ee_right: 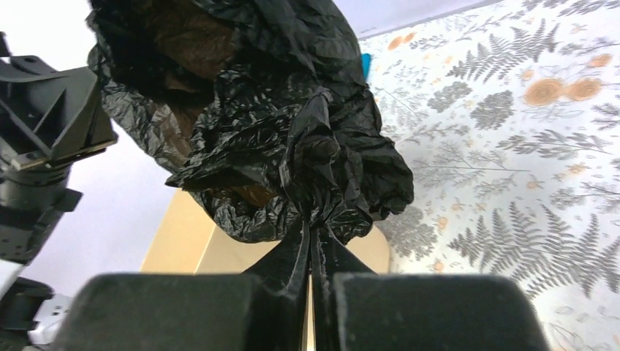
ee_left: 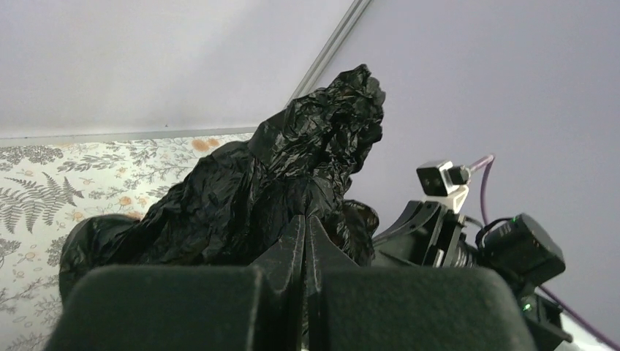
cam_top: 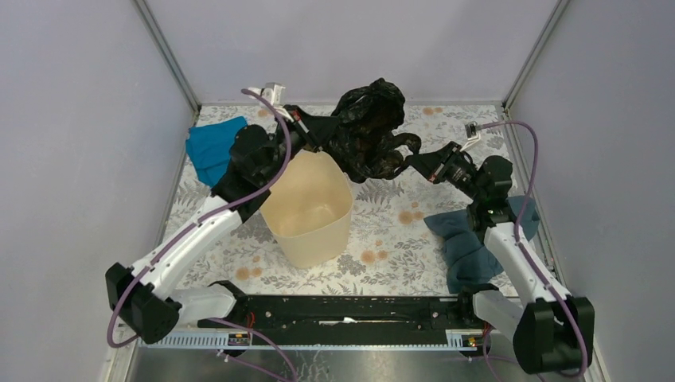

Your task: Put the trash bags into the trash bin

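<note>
While aloft, bag point(cam_top: 368, 127) between pincers point(ee_left: 305, 221) point(ee_right: 310, 228).

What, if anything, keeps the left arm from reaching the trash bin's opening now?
Likely nothing, so yes: the trash bin stands open right beside the left gripper, shut on the trash bag.

Part of bin point(cam_top: 314, 215) behind left arm point(cam_top: 199, 231)

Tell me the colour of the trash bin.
Beige trash bin, clearest in the top external view.
</note>
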`<state>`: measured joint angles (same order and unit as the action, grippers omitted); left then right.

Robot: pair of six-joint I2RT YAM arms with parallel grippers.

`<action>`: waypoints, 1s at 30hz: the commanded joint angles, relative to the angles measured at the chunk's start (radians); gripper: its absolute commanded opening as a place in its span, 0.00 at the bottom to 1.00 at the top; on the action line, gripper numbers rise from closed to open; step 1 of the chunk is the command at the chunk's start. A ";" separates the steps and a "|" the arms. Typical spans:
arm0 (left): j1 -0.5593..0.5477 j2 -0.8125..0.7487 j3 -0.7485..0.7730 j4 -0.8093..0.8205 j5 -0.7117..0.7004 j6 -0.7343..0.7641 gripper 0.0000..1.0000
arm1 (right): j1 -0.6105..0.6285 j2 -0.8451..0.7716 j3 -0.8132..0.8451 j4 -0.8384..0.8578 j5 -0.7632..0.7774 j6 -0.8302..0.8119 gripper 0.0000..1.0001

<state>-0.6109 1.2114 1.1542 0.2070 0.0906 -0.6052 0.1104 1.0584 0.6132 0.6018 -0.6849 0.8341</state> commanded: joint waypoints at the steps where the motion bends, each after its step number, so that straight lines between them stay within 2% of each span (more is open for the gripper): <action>1: 0.004 -0.111 -0.085 0.009 0.018 0.019 0.00 | 0.005 -0.077 0.101 -0.389 0.061 -0.239 0.00; 5: 0.003 -0.200 -0.174 -0.021 0.045 0.019 0.01 | 0.005 -0.124 0.191 -0.488 0.107 -0.333 0.00; 9: -0.005 -0.287 -0.244 -0.033 0.090 0.024 0.09 | 0.010 -0.076 0.204 -0.385 0.036 -0.296 0.00; 13: -0.020 -0.366 -0.274 -0.107 0.123 0.076 0.22 | 0.039 -0.016 0.251 -0.343 -0.044 -0.333 0.00; 15: -0.021 -0.407 -0.273 -0.178 0.119 0.122 0.34 | 0.042 -0.015 0.272 -0.343 -0.072 -0.363 0.00; 17: -0.020 -0.443 -0.261 -0.250 0.106 0.163 0.52 | 0.044 -0.022 0.285 -0.343 -0.108 -0.387 0.00; 19: -0.020 -0.460 -0.225 -0.343 0.048 0.194 0.74 | 0.046 -0.032 0.297 -0.345 -0.153 -0.403 0.00; 22: -0.018 -0.424 -0.127 -0.449 -0.057 0.197 0.93 | 0.049 -0.054 0.315 -0.353 -0.158 -0.391 0.00; 25: -0.017 -0.336 0.007 -0.527 -0.128 0.169 0.99 | 0.049 -0.086 0.373 -0.425 -0.131 -0.391 0.00; 30: -0.016 -0.238 0.091 -0.468 -0.056 0.157 0.99 | 0.049 -0.122 0.483 -0.608 -0.101 -0.427 0.00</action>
<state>-0.6296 0.9249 1.1904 -0.2695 0.0257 -0.4442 0.1516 0.9821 0.9878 0.1158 -0.7948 0.4492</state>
